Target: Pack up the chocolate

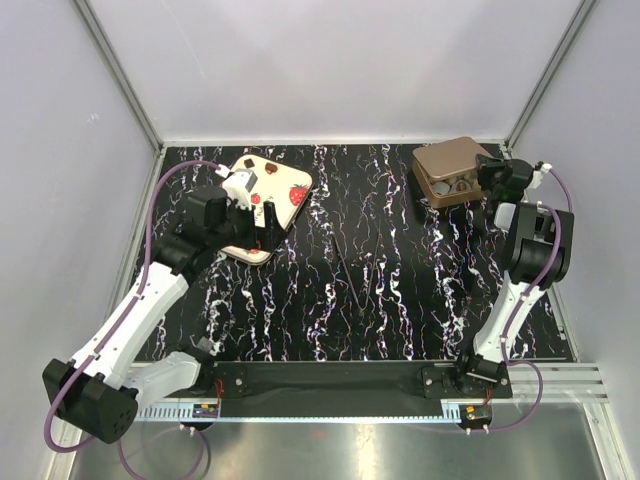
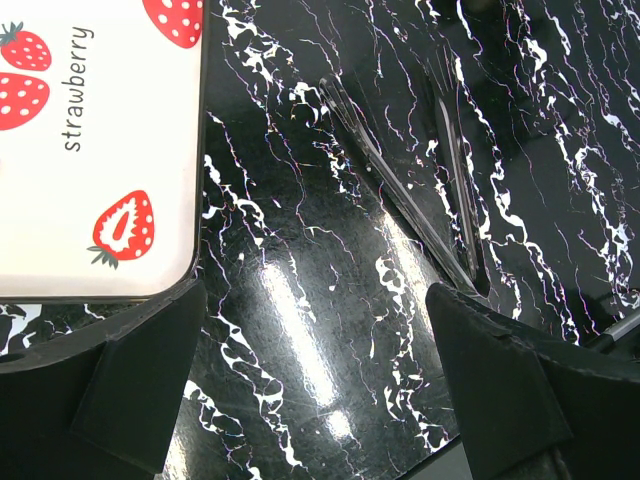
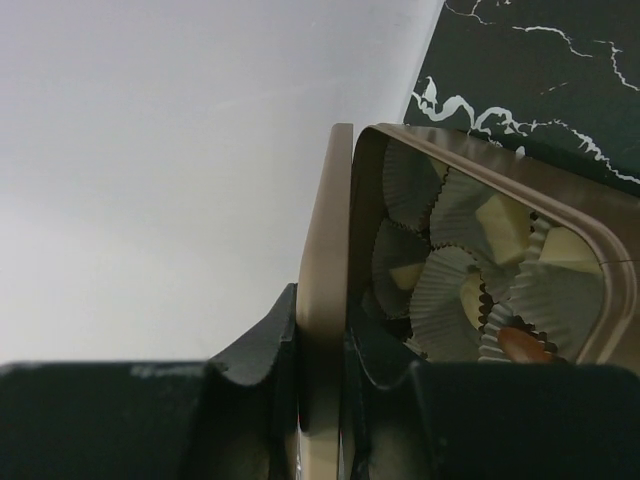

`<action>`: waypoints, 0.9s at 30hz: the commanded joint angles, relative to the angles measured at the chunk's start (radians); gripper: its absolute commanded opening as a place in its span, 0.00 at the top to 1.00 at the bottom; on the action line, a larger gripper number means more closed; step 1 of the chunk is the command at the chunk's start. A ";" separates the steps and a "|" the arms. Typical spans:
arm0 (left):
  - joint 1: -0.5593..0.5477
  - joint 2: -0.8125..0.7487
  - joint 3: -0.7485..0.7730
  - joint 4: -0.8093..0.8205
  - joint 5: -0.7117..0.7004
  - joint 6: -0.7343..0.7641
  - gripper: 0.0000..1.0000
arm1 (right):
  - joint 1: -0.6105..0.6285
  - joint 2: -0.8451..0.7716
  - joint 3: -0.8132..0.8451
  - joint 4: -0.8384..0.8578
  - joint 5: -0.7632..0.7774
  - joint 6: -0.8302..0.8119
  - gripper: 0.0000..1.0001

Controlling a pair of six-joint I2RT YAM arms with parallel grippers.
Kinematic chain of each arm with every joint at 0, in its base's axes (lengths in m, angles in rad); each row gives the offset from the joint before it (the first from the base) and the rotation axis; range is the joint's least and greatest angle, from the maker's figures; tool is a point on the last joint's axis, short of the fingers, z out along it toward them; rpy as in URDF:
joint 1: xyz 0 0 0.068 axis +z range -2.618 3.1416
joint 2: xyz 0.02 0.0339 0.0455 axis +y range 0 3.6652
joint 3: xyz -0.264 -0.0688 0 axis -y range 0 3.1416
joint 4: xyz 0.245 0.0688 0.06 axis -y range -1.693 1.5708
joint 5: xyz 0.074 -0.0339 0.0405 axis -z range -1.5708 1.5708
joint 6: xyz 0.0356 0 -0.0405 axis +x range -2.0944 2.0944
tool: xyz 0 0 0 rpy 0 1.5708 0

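- The chocolate (image 3: 470, 270) sits in fluted paper cups packed close together inside the brown tray (image 3: 325, 300). Most cups are pale grey with pale pieces, and one brownish-gold piece lies at the lower edge of the right wrist view.
- From above, the tray (image 1: 445, 160) is at the far right of the table (image 1: 380, 300), near the back wall. Whether it rests flat or is raised off the surface cannot be told.
- The right claw (image 3: 320, 350) is nearly closed and pinches the edge of the tray's brown lid, held tilted over the open tray.
- The flat cream lid (image 1: 285, 185), printed with red strawberries, lies at the far left of the table, well apart from the tray.
- The left claw (image 2: 315, 390) is spread fully wide and grips nothing. It hangs over bare table just beside the lid's corner, with one finger next to the lid's edge.
- Black tongs (image 2: 400, 190) lie on the table between lid and tray.
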 commanded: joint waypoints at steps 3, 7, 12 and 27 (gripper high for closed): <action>0.000 0.009 -0.008 0.054 0.005 0.016 0.01 | -0.026 0.002 -0.011 0.055 -0.019 0.028 0.89; -0.001 0.009 -0.009 0.053 0.007 0.016 0.01 | -0.035 -0.011 -0.027 0.026 -0.013 0.014 0.84; 0.000 0.003 -0.012 0.054 0.005 0.016 0.01 | -0.041 -0.034 -0.028 -0.026 -0.007 -0.014 0.80; -0.001 0.002 -0.015 0.063 0.025 0.007 0.01 | -0.046 -0.129 -0.047 -0.236 0.021 -0.112 0.67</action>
